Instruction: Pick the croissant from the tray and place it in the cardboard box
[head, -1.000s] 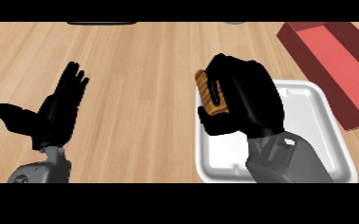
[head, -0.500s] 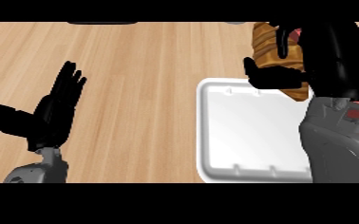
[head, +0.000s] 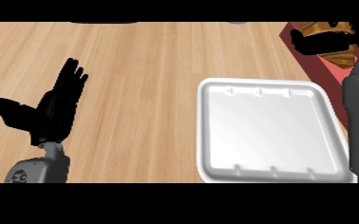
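The brown croissant is at the upper right edge of the head view, over the red-walled cardboard box. My right hand is shut on it, black fingers curled across its middle. Whether the croissant touches the box floor I cannot tell. The white tray lies at the lower right with nothing in it. My left hand rests open at the left, fingers pointing up, far from the tray.
Light wooden counter fills the view. A dark object and a grey one peek in at the far edge. My right forearm runs along the right edge beside the tray.
My right hand has carried the croissant from above the tray's left rim up and to the right, over the box. The tray now shows whole. The left hand has stayed still.
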